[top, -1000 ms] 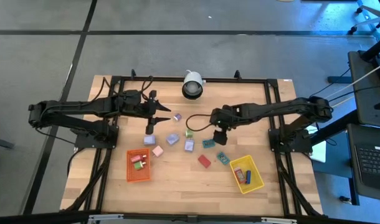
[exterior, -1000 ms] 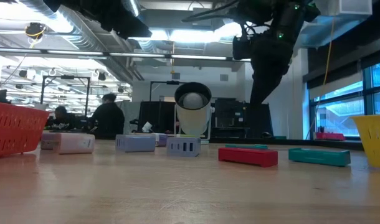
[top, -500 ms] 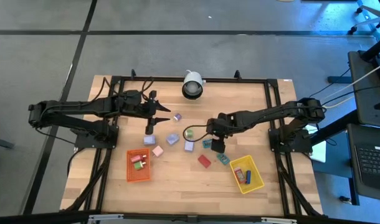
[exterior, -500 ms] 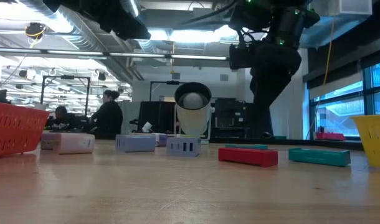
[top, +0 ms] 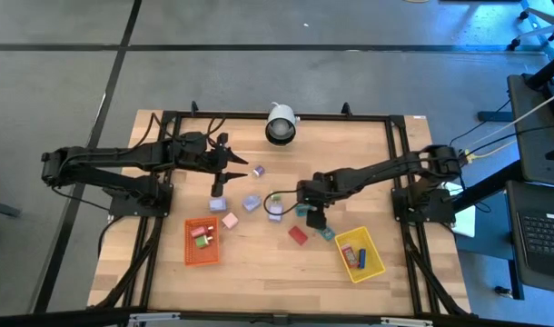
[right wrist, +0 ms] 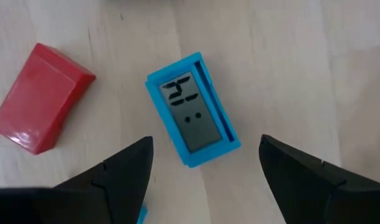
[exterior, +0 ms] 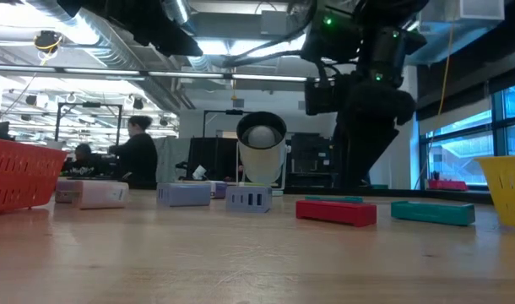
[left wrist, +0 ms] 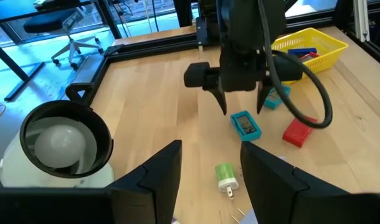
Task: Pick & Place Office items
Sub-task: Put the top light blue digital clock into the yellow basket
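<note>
Right gripper (right wrist: pixel 199 171): fingers spread, empty, poised over blue clock-face piece (right wrist: pixel 193 112), frame centre. Step: pre-grasp. Next: descend, straddle, close. Left gripper (left wrist: pixel 209 180): open, waiting.

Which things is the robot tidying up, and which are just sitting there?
For the job:
- blue block, under the open right pincer
- red block
- green plug piece
- lilac blocks
- orange tray, yellow tray, where pieces go

Just sitting there:
- white lamp
- left pincer, waiting, open
</note>
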`<action>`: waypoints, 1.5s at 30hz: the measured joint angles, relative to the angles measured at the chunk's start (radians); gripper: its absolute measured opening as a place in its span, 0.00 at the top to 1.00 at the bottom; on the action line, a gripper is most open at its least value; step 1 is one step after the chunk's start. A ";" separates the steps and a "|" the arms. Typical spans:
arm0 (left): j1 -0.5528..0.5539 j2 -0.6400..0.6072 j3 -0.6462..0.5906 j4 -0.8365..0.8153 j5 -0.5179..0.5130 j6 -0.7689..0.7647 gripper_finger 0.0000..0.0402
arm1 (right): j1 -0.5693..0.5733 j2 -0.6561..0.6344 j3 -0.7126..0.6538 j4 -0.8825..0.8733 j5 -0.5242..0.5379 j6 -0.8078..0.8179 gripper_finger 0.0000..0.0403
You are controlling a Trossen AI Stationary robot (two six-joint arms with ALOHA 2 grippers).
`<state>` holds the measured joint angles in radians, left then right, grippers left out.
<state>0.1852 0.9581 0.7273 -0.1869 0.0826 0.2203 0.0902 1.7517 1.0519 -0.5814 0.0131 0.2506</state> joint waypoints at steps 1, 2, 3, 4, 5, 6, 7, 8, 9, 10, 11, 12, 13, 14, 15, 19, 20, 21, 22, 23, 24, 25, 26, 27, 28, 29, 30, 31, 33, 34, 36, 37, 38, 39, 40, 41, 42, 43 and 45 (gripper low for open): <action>0.000 0.000 0.000 0.000 0.000 0.000 0.60 | 0.000 0.008 0.000 0.003 -0.003 -0.002 0.28; 0.000 0.000 0.000 0.000 0.000 0.000 0.61 | 0.000 0.015 0.000 0.006 -0.002 -0.004 0.28; 0.000 0.000 0.000 -0.001 0.000 0.000 0.61 | 0.000 0.022 0.000 0.007 -0.003 -0.005 0.28; 0.000 0.000 0.000 -0.001 0.001 0.001 0.61 | 0.000 0.030 0.000 0.009 -0.004 -0.008 0.28; 0.000 0.000 0.000 -0.003 0.001 0.001 0.61 | 0.000 0.035 0.000 0.015 -0.007 -0.013 0.28; 0.000 0.000 0.000 -0.006 0.001 0.001 0.61 | 0.000 0.038 0.000 0.021 -0.008 -0.019 0.29; 0.000 0.000 0.000 -0.009 0.001 0.002 0.61 | 0.001 0.040 0.000 0.025 -0.007 -0.023 0.29; 0.000 0.000 0.000 -0.011 0.002 0.002 0.61 | 0.001 0.042 0.000 0.030 -0.007 -0.023 0.29; 0.000 0.000 0.000 -0.013 0.002 0.003 0.61 | 0.001 0.043 0.000 0.035 -0.007 -0.024 0.29; 0.000 0.000 0.000 -0.017 0.002 0.002 0.61 | 0.001 0.043 0.000 0.037 -0.007 -0.025 0.29; 0.000 0.000 0.000 -0.019 0.001 0.002 0.61 | 0.000 0.043 0.000 0.042 -0.007 -0.027 0.29; 0.000 0.000 0.000 -0.020 0.001 0.002 0.61 | 0.000 0.043 0.000 0.049 -0.007 -0.028 0.29; 0.000 0.000 0.000 -0.020 0.002 0.003 0.61 | 0.000 0.043 0.000 0.054 -0.006 -0.032 0.29; 0.000 0.000 0.000 -0.020 0.002 0.003 0.61 | -0.001 0.043 0.000 0.058 -0.006 -0.036 0.29; 0.000 0.000 0.000 -0.020 0.001 0.003 0.61 | -0.002 0.043 0.000 0.062 -0.006 -0.041 0.30; 0.000 0.000 0.000 -0.026 0.002 0.003 0.61 | -0.006 0.043 0.000 0.074 -0.006 -0.043 0.30; 0.000 0.000 0.000 -0.028 0.001 0.003 0.61 | -0.006 0.043 0.000 0.074 -0.006 -0.044 0.30; 0.000 0.000 0.000 -0.030 0.001 0.003 0.61 | -0.008 0.046 0.000 0.076 -0.006 -0.046 0.30; 0.000 0.000 0.000 -0.033 0.001 0.003 0.61 | -0.008 0.053 0.000 0.083 -0.006 -0.047 0.30; 0.000 0.000 0.000 -0.035 0.001 0.003 0.61 | -0.008 0.061 0.000 0.085 -0.008 -0.047 0.30; 0.000 0.000 0.000 -0.036 0.001 0.003 0.61 | -0.008 0.071 0.000 0.080 -0.014 -0.049 0.30; 0.000 0.000 0.000 -0.035 0.001 0.003 0.61 | -0.008 0.085 0.000 0.086 -0.026 -0.050 0.30; 0.000 0.000 0.000 -0.036 0.001 0.003 0.61 | -0.008 0.095 0.003 0.089 -0.031 -0.050 0.30; 0.000 0.000 0.000 -0.042 0.001 0.003 0.61 | -0.008 0.102 0.003 0.089 -0.037 -0.049 0.30; 0.000 0.000 0.000 -0.044 0.001 0.003 0.61 | -0.008 0.106 0.004 0.089 -0.040 -0.045 0.30; 0.000 0.000 0.000 -0.048 0.001 0.003 0.61 | -0.007 0.109 0.004 0.090 -0.039 -0.045 0.30; 0.000 0.000 0.000 -0.054 0.001 0.003 0.61 | -0.006 0.110 0.004 0.090 -0.035 -0.046 0.30; 0.000 0.000 0.000 -0.057 0.001 0.003 0.61 | -0.005 0.110 0.004 0.091 -0.031 -0.046 0.30; 0.000 0.000 0.000 -0.060 0.001 0.009 0.61 | -0.005 0.109 0.003 0.093 -0.028 -0.046 0.30; 0.000 0.000 0.000 -0.061 0.001 0.010 0.62 | -0.005 0.109 0.003 0.093 -0.027 -0.047 0.31; 0.000 0.000 0.000 -0.061 0.001 0.011 0.62 | -0.006 0.109 0.003 0.093 -0.027 -0.049 0.34; 0.000 0.000 0.000 -0.062 0.001 0.011 0.62 | -0.006 0.109 0.003 0.093 -0.027 -0.049 0.36; 0.000 0.000 0.000 -0.063 0.001 0.011 0.62 | -0.006 0.109 0.002 0.093 -0.025 -0.049 0.39; 0.000 0.000 0.000 -0.064 0.001 0.011 0.62 | -0.006 0.109 0.002 0.093 -0.023 -0.049 0.41; 0.000 0.000 0.000 -0.066 0.001 0.011 0.62 | -0.006 0.109 0.002 0.093 -0.021 -0.049 0.44; 0.000 0.000 0.000 -0.070 0.001 0.010 0.62 | -0.006 0.109 0.002 0.093 -0.020 -0.047 0.48; 0.000 0.000 0.000 -0.073 0.001 0.008 0.62 | -0.007 0.110 0.002 0.093 -0.018 -0.042 0.51; 0.000 0.000 0.000 -0.075 0.001 0.005 0.62 | -0.007 0.110 0.002 0.094 -0.017 -0.035 0.54; 0.000 0.000 0.000 -0.081 0.001 0.003 0.62 | -0.007 0.110 0.002 0.094 -0.017 -0.033 0.61</action>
<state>0.1856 0.9585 0.7273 -0.2679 0.0834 0.2236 0.0834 1.8614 1.0538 -0.4877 -0.0040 0.2176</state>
